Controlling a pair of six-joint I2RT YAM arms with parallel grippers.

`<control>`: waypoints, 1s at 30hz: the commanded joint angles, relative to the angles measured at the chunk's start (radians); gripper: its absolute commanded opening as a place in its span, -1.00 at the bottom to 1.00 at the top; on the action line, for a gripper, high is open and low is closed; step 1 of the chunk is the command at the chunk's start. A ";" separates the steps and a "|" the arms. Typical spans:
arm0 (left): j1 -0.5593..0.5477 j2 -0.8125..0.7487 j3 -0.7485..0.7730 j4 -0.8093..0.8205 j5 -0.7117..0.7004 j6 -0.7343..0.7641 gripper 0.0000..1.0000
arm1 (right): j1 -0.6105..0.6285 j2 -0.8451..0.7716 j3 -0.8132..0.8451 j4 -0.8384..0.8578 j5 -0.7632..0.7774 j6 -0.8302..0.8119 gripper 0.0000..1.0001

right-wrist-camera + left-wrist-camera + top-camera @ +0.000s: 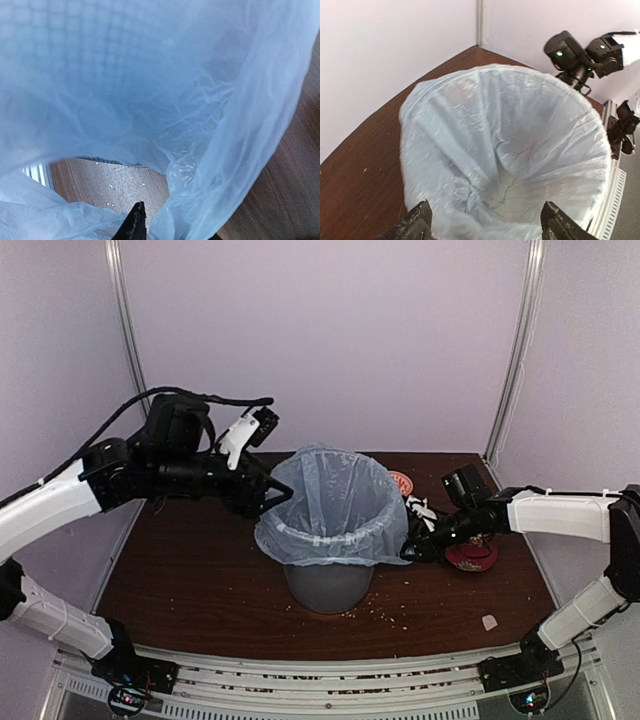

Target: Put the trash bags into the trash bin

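Presently, the bag [330, 490] is sitting inside the bin [328, 588] at mid-counter [190, 580], with its hem folding down over the rim all round. Your left tool [268, 495] is hovering just beside the left side of the rim, jaws standing well apart and nothing between them. Your right tool [418, 545] is pressing into the hem on the right. Film is bunching around its one visible fingertip [135, 225], but I cannot tell whether it is gripping.

Risks, as I am judging them:
- If it is gripping, any outward pull is threatening to tear the thin film or drag the hem off the rim, and could tip the bin.
- The red dish [472, 558] is lying just beside that tool, so a wide swing is risking a knock.
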 commanded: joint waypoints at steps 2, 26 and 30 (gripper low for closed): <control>0.098 -0.235 -0.264 0.165 -0.258 -0.240 0.60 | -0.008 -0.015 0.010 0.003 0.003 -0.009 -0.42; 0.349 0.134 -0.774 1.002 0.204 -0.516 0.41 | -0.008 -0.003 -0.002 0.028 0.013 0.003 -0.37; 0.351 0.249 -0.754 1.042 0.269 -0.528 0.29 | -0.008 0.006 -0.007 0.038 0.023 0.001 -0.37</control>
